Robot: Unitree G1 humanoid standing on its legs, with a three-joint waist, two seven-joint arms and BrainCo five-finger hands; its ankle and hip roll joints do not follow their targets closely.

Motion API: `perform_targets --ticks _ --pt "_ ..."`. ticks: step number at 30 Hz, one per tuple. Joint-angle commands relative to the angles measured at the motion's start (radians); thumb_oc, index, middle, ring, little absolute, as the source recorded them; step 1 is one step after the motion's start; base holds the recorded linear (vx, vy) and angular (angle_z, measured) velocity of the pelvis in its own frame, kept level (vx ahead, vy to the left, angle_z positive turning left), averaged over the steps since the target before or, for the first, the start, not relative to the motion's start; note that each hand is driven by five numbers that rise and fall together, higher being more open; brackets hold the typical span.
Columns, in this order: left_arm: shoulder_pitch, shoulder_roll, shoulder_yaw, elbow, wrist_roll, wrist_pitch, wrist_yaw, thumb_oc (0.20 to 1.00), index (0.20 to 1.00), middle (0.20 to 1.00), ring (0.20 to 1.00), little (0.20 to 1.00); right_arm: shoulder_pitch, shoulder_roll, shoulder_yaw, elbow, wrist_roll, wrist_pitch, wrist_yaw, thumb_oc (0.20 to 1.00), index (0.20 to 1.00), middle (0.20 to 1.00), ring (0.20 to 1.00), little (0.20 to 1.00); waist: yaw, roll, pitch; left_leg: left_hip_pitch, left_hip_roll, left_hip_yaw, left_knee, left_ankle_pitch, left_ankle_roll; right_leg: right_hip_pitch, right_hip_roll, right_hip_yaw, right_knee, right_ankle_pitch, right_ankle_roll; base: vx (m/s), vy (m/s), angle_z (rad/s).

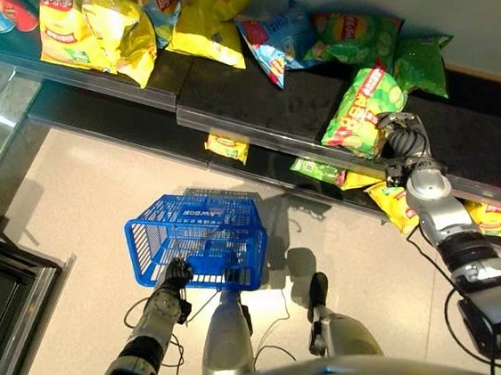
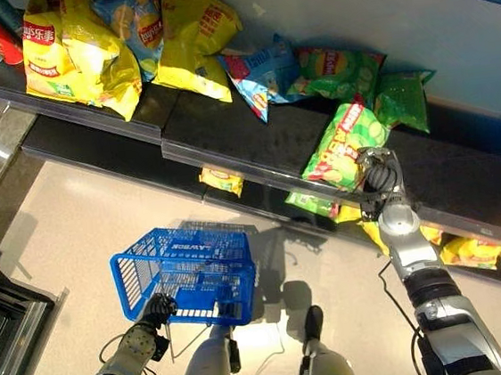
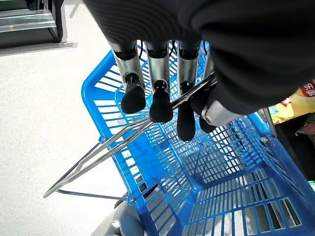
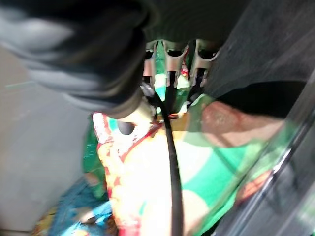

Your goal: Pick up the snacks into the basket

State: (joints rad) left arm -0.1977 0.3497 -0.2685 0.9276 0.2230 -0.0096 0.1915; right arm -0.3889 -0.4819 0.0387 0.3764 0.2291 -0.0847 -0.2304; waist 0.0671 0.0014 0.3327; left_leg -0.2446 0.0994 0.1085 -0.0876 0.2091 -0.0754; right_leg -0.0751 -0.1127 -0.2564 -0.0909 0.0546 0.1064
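Note:
A blue plastic basket (image 1: 153, 242) hangs just above the pale floor, and I see nothing inside it. My left hand (image 1: 177, 272) is at its near rim, fingers (image 3: 160, 105) curled round the thin metal handle (image 3: 123, 140). At the front edge of the dark shelf (image 1: 252, 120), a green, yellow and red snack bag (image 1: 361, 109) tilts outward. My right hand (image 1: 404, 140) is at the bag's lower right corner. In the right wrist view its fingers lie behind the snack bag (image 4: 147, 182) and the thumb presses on the front, pinching it.
More snacks lie along the shelf: yellow bags (image 1: 95, 29) at the left, a blue bag (image 1: 275, 37) and green bags (image 1: 355, 33) behind the held one. Small yellow packs (image 1: 228, 145) sit on the lower shelf. A dark shelf unit stands at the far left.

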Motion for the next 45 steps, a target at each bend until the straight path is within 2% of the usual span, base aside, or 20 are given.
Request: perform_targets --ticks 1,4,12,22,26,27,30,34,35,36,38,42,45 --pt "-0.021 0.022 0.021 0.028 0.017 -0.013 0.009 0.2 0.2 0.2 0.2 0.2 0.039 -0.026 -0.059 -0.199 0.069 -0.089 0.046 0.2 0.2 0.2 0.2 0.2 -0.013 -0.017 -0.025 0.037 -0.057 0.029 0.019 -0.125 0.027 -0.105 -0.05 0.046 0.023 0.063 0.056 0.0 0.0 0.0" --pt "-0.02 0.02 0.026 0.03 0.021 -0.016 0.005 0.2 0.2 0.2 0.2 0.2 0.09 -0.028 -0.085 -0.375 0.133 -0.123 0.102 0.2 0.2 0.2 0.2 0.2 -0.022 -0.025 -0.032 0.044 -0.054 0.037 0.019 -0.129 0.027 -0.102 -0.048 0.049 0.022 0.061 0.056 0.01 -0.004 0.0" --pt "-0.006 0.02 0.075 0.076 0.01 -0.021 -0.013 0.2 0.2 0.2 0.2 0.2 0.224 -0.066 -0.157 -0.66 0.289 -0.156 0.252 0.2 0.2 0.2 0.2 0.2 -0.049 -0.045 -0.05 0.059 -0.043 0.06 0.018 -0.135 0.022 -0.104 -0.04 0.063 0.027 0.056 0.057 0.01 -0.014 -0.08" --pt "0.018 0.025 0.116 0.126 0.006 -0.034 -0.033 0.2 0.2 0.2 0.2 0.2 0.327 -0.113 -0.252 -0.816 0.382 -0.163 0.34 0.2 0.2 0.2 0.2 0.2 -0.084 -0.056 -0.101 0.111 -0.027 0.096 0.017 -0.151 0.014 -0.084 -0.027 0.089 0.033 0.044 0.054 0.04 -0.018 -0.18" --pt "0.025 0.021 0.123 0.139 0.008 -0.033 -0.041 0.2 0.2 0.2 0.2 0.2 0.378 -0.121 -0.288 -0.82 0.322 -0.145 0.346 0.2 0.2 0.2 0.2 0.2 -0.096 -0.056 -0.12 0.127 -0.02 0.104 0.014 -0.154 0.011 -0.073 -0.023 0.095 0.03 0.041 0.054 0.02 -0.027 -0.06" --pt "0.025 0.019 0.121 0.137 0.008 -0.033 -0.045 0.2 0.2 0.2 0.2 0.2 0.392 -0.127 -0.287 -0.803 0.275 -0.136 0.339 1.0 1.0 1.0 1.0 1.0 -0.097 -0.055 -0.123 0.131 -0.02 0.105 0.013 -0.155 0.011 -0.069 -0.022 0.094 0.029 0.04 0.054 0.01 -0.025 -0.06" --pt "0.015 0.012 0.115 0.13 0.018 -0.029 -0.046 0.2 0.2 0.2 0.2 0.2 0.408 -0.129 -0.297 -0.756 0.069 -0.103 0.274 1.0 1.0 1.0 1.0 1.0 -0.1 -0.053 -0.129 0.133 -0.019 0.103 0.013 -0.155 0.011 -0.066 -0.02 0.095 0.027 0.039 0.054 0.0 -0.03 -0.07" --pt "0.008 0.01 0.074 0.071 0.055 -0.021 -0.042 0.2 0.2 0.2 0.2 0.2 0.346 -0.168 -0.21 -0.605 -0.445 -0.032 0.136 1.0 1.0 1.0 1.0 1.0 -0.084 -0.04 -0.127 0.128 -0.022 0.095 0.013 -0.154 0.016 -0.067 -0.02 0.089 0.025 0.041 0.053 -0.01 -0.012 -0.05" --pt "0.008 0.01 0.075 0.07 0.055 -0.02 -0.042 0.2 0.2 0.2 0.2 0.2 0.344 -0.168 -0.208 -0.603 -0.446 -0.033 0.135 1.0 1.0 1.0 1.0 1.0 -0.086 -0.04 -0.127 0.128 -0.022 0.095 0.013 -0.154 0.016 -0.067 -0.019 0.089 0.025 0.041 0.053 0.0 0.0 0.0" --pt "0.003 0.014 0.05 0.06 0.072 -0.016 -0.032 0.2 0.2 0.2 0.2 0.2 0.265 -0.188 -0.129 -0.509 -0.555 0.007 0.102 1.0 1.0 1.0 1.0 1.0 -0.065 -0.033 -0.125 0.123 -0.025 0.088 0.014 -0.151 0.018 -0.069 -0.022 0.082 0.024 0.042 0.053 -0.03 0.004 0.01" --pt "-0.006 0.013 0.027 0.051 0.081 -0.01 -0.019 0.2 0.2 0.2 0.2 0.2 0.136 -0.219 -0.006 -0.396 -0.712 0.043 0.075 1.0 1.0 1.0 1.0 1.0 -0.048 -0.028 -0.117 0.114 -0.029 0.08 0.014 -0.148 0.02 -0.072 -0.025 0.076 0.024 0.046 0.053 -0.05 0.004 -0.02" --pt "-0.02 0.012 0.018 0.055 0.073 -0.003 -0.001 0.2 0.2 0.2 0.2 0.2 -0.09 -0.222 0.174 -0.206 -0.772 0.076 0.052 1.0 1.0 1.0 1.0 1.0 -0.019 -0.024 -0.098 0.092 -0.037 0.06 0.017 -0.14 0.022 -0.078 -0.032 0.059 0.024 0.055 0.053 -0.05 -0.002 0.13" --pt "-0.02 0.015 0.009 0.064 0.073 0.001 0.011 0.2 0.2 0.2 0.2 0.2 -0.178 -0.212 0.24 -0.124 -0.788 0.099 0.056 1.0 1.0 1.0 1.0 1.0 0.007 -0.027 -0.089 0.08 -0.043 0.043 0.018 -0.136 0.025 -0.078 -0.036 0.046 0.024 0.059 0.052 -0.02 0.007 0.22"
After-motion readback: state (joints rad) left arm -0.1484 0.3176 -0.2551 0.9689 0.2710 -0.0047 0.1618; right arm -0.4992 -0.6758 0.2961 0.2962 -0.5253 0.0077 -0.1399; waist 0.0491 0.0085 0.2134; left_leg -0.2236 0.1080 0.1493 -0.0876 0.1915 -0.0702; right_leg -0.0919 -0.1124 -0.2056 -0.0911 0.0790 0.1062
